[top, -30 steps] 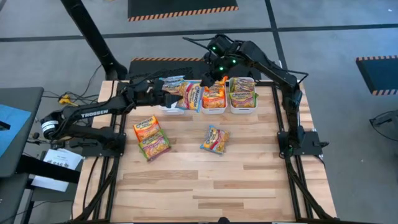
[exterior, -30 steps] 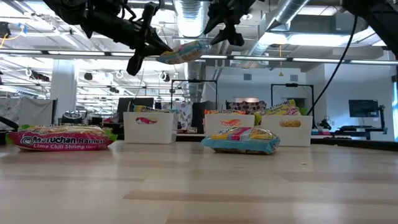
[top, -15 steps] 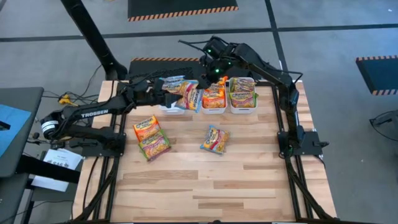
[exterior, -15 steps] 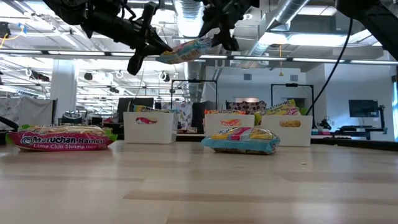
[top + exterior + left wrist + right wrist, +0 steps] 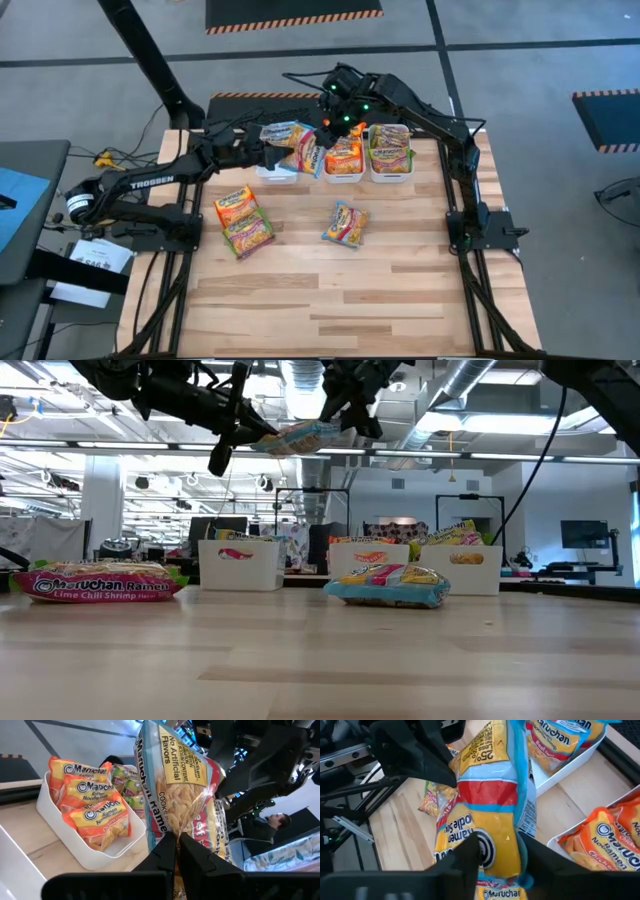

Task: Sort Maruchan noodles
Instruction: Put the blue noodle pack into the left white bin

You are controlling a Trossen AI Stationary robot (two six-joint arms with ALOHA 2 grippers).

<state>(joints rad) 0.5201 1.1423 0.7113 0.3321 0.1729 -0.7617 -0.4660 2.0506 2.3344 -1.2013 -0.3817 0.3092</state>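
High view shows a wooden table (image 5: 330, 290) with three white bins in a row along its far edge. The left gripper (image 5: 262, 150) reaches in from the left side and the right gripper (image 5: 325, 125) comes from the far right corner; both meet above the left bin (image 5: 277, 172), on one ramen packet (image 5: 290, 138) held up in the air between them.

In the left wrist view the left arm's two dark fingers (image 5: 162, 851) are pressed together on the edge of that packet (image 5: 182, 790), which has a blue and red border and a yellow noodle picture. In the right wrist view the right arm's fingers (image 5: 470, 851) stand on either side of the other end of the same packet (image 5: 490, 820), close against it, though I cannot tell whether they are gripping it yet. The low view shows the packet (image 5: 300, 438) hanging high over the table between the two grippers.

The middle bin (image 5: 343, 178) holds orange packets (image 5: 344, 155), and the right bin (image 5: 390, 176) holds green-edged packets (image 5: 390, 148). Other blue and red packets lie in the left bin.

Three packets lie loose on the table: an orange packet (image 5: 234, 205) and a green-edged packet (image 5: 248, 234) touching each other near the left side, and a blue-edged packet (image 5: 345, 223) near the middle, well apart from those two.
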